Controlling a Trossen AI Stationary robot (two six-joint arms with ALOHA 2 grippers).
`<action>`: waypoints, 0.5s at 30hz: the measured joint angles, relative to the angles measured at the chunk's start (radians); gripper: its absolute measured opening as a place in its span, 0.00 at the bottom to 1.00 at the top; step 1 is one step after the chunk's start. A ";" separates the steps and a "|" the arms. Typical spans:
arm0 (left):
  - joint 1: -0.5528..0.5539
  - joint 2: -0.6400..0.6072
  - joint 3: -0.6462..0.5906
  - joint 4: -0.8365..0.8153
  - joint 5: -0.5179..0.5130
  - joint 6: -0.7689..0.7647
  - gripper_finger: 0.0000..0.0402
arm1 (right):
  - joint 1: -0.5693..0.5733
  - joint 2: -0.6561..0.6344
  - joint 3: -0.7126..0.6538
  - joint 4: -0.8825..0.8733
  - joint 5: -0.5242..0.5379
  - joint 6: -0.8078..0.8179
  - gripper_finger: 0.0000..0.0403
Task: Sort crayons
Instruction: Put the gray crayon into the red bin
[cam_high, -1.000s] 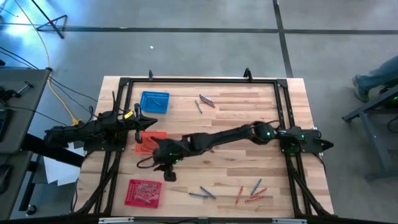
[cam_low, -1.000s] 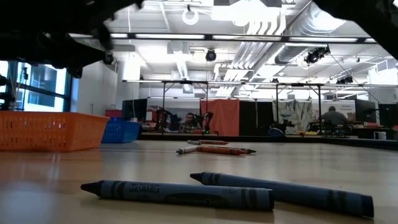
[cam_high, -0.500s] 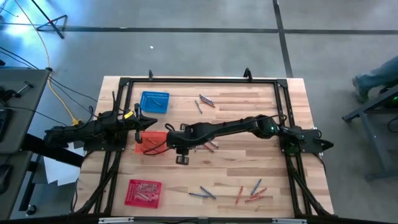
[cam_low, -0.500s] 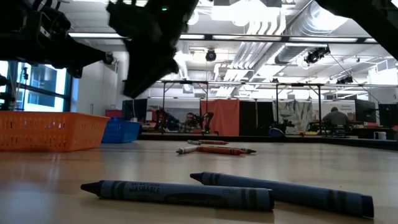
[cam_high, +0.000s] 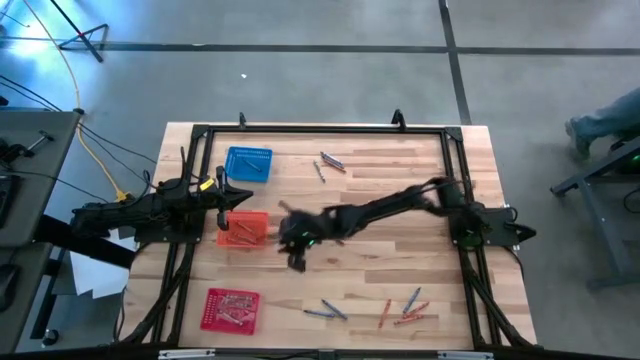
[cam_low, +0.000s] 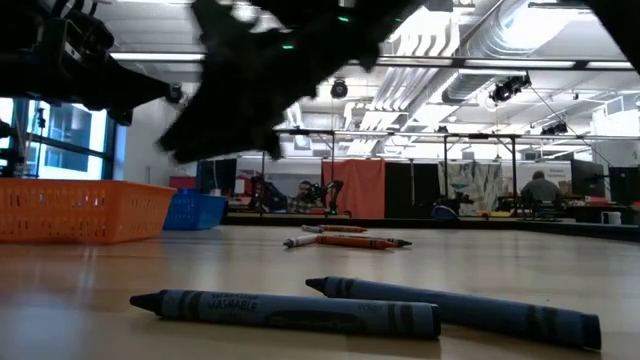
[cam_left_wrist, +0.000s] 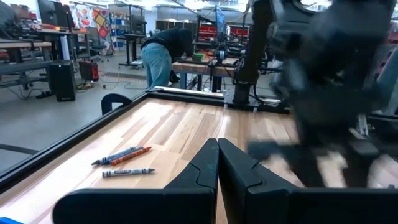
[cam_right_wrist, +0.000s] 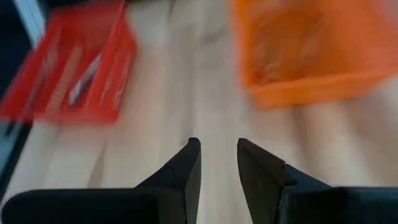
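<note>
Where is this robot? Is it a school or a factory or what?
Most likely a big robotics lab or workshop. Past the wooden table with its crayons there are rows of workbenches, bare pipes and ducts on the ceiling, and a person bent over a bench.

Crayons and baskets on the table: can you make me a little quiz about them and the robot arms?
1. True or false: the red basket has crayons in it.
2. Which basket is the right gripper closest to? A: blue basket. B: orange basket. C: red basket.
3. Fill the gap: the left gripper waits at the table's left side with its jaws ____.

Key: 1 true; 2 B; 3 shut.
</note>
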 joint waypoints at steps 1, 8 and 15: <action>0.000 0.000 0.000 -0.001 0.000 0.000 0.00 | -0.010 -0.054 -0.077 0.051 0.015 0.016 0.24; 0.000 0.000 0.000 -0.001 0.002 0.000 0.00 | -0.010 -0.414 -0.485 0.179 0.276 0.110 0.24; 0.000 0.000 0.000 -0.001 0.002 0.000 0.00 | 0.041 -0.671 -0.677 0.039 0.553 0.222 0.24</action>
